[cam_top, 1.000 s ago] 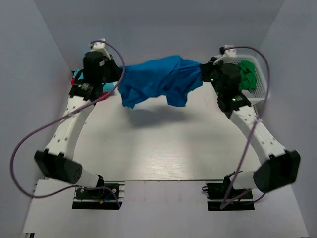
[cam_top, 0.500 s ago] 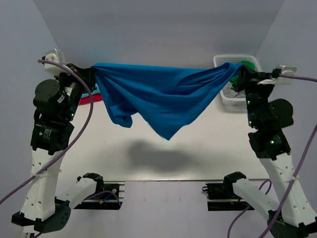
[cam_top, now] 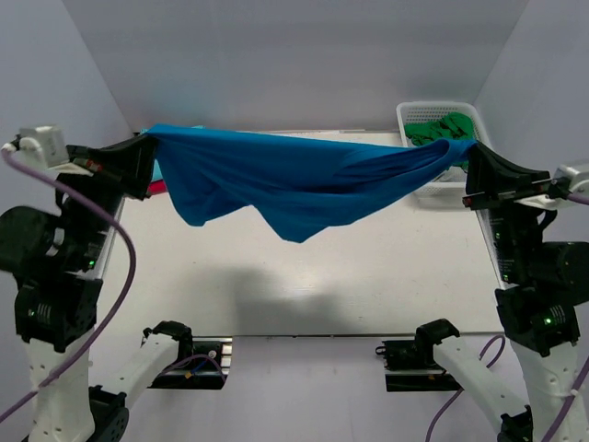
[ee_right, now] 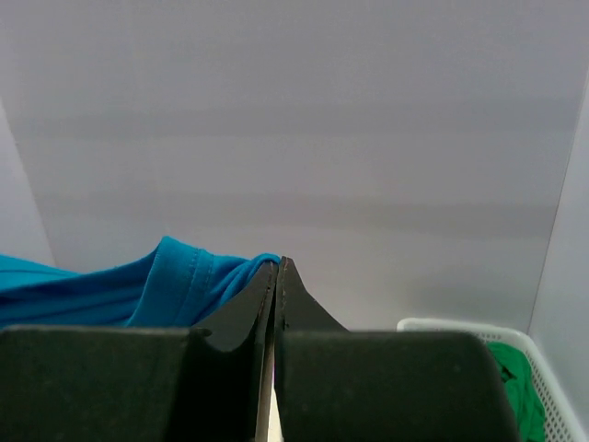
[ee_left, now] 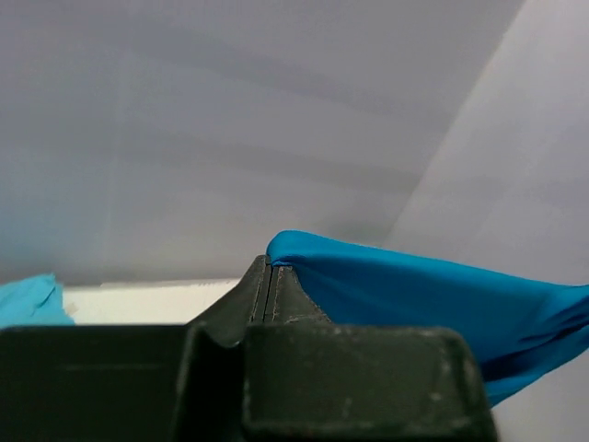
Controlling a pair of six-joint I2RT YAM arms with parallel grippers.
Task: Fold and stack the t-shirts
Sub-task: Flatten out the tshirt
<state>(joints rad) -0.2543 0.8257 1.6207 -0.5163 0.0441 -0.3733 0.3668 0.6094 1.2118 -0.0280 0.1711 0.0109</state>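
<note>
The royal-blue t-shirt (cam_top: 294, 180) hangs stretched in the air between both arms, high over the table, its middle sagging to a point. My left gripper (cam_top: 145, 140) is shut on its left corner; in the left wrist view the blue t-shirt (ee_left: 414, 295) runs off to the right from the pinched left gripper (ee_left: 270, 264). My right gripper (cam_top: 471, 149) is shut on the right corner, and the blue t-shirt (ee_right: 166, 281) bunches left of the closed right gripper (ee_right: 278, 263). A turquoise t-shirt (ee_left: 28, 301) and a red t-shirt (cam_top: 158, 188) lie at the table's far left.
A white basket (cam_top: 409, 115) holding green cloth (cam_top: 442, 129) stands at the back right corner, just behind the right gripper; its rim, the white basket (ee_right: 460, 325), shows in the right wrist view. Grey walls close in the table on three sides.
Both arms have lifted and swung outward toward the near sides. The blue t-shirt went from a bunched hang at the back to a wide, taut spread.
</note>
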